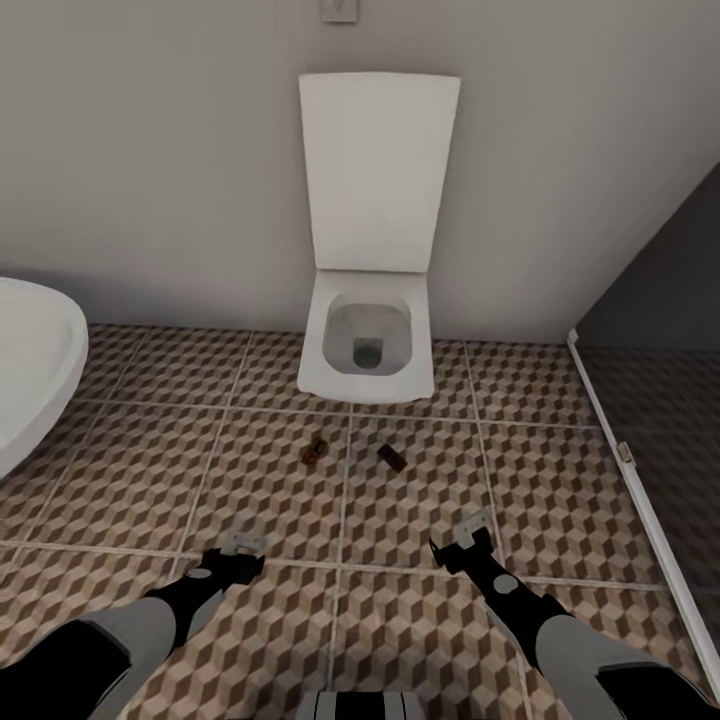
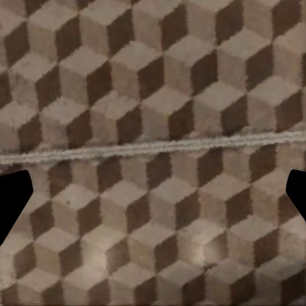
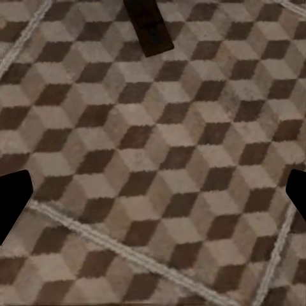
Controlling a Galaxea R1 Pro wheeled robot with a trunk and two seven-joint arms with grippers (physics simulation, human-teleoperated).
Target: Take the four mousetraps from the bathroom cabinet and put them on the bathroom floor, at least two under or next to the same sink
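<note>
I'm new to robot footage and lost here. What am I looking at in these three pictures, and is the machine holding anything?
It is a simulated wheeled robot with two arms. The big picture comes from a camera on its head, looking down at a bathroom floor of cube-patterned tiles. The left gripper and right gripper reach forward low over the floor. Both are open and hold nothing. Ahead stands a toilet with its lid up, and a white sink edges in beside the left arm. Two small brown mousetraps lie on the tiles before the toilet, one left, one right. The other two pictures come from cameras on each wrist, looking down at the tiles; the right wrist view catches one mousetrap.
</note>
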